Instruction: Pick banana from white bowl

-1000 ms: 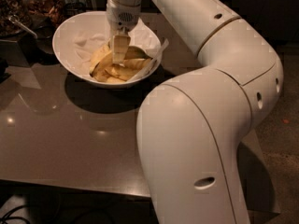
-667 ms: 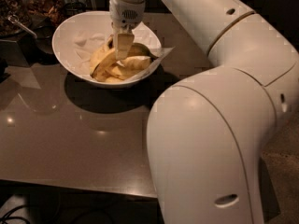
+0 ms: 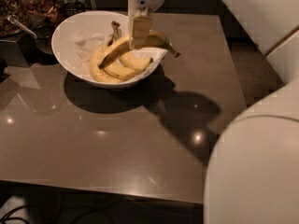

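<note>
My gripper (image 3: 139, 42) hangs from the top of the camera view, over the right half of the white bowl (image 3: 67, 41). It is shut on the banana (image 3: 113, 51), a long curved yellow one with a dark stem tip. The banana is raised and tilted, and its right end sticks out past the bowl's rim. Two paler, shorter bananas (image 3: 122, 70) lie under it in the bowl, on crumpled white paper (image 3: 85, 42).
The bowl stands at the back left of a glossy brown table (image 3: 117, 143). Dark containers of snacks (image 3: 28, 6) and a metal utensil (image 3: 21, 26) are at the far left. My white arm (image 3: 254, 162) fills the right side.
The gripper has closed on the long banana and lifted it up out of the pile. My arm has swung further out to the right of the view.
</note>
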{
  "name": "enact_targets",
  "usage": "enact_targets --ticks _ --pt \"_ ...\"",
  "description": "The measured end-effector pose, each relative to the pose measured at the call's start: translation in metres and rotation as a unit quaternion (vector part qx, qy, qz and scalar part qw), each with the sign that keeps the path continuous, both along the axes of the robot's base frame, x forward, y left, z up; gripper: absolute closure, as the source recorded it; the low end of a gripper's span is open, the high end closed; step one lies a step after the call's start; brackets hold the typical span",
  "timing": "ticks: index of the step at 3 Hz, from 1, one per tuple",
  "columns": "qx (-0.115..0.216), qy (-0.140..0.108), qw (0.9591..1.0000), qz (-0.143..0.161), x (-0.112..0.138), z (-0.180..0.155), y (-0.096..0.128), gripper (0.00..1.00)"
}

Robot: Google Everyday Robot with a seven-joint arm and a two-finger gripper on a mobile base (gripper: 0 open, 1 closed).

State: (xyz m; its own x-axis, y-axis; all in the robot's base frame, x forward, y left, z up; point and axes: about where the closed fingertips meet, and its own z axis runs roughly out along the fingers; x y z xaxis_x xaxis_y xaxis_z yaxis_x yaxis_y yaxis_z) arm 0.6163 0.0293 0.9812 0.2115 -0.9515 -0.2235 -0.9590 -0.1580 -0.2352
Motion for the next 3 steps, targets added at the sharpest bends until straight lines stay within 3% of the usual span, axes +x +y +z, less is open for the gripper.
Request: enact_targets --ticks 1,3 --pt "0.014 -0.029 0.9995 -0.006 -0.031 0.037 -0.021 1.0" --pt "0.04 -0.038 0.9982 -0.025 -0.085 0.062 -0.052 1.0"
